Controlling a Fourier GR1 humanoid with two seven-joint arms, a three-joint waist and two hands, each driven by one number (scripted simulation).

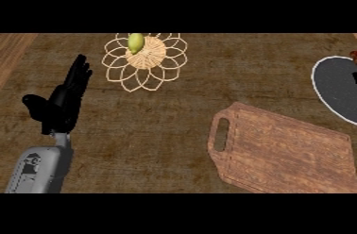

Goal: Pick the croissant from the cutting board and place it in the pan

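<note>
A grey forearm (40, 169) enters from the near left edge of the brown kitchen counter (160, 129), ending in the robot's black left hand (61, 103), which rests upright with fingers straight and thumb spread to the left, holding nothing. To the near right lies a wooden cutting board (286, 153), set at an angle with its handle slot (222, 134) toward the left; its visible top is bare, and only a small brown sliver of the croissant can be seen, at the right edge by the pan. Farther back at the right edge sits the dark pan (338, 89) with a pale rim, only partly in view. At the far side, left of centre, a woven wire basket (146, 61) with looped petals holds a yellow-green fruit (136, 42). Only a black fingertip of the right hand shows, at the right edge over the pan.
</note>
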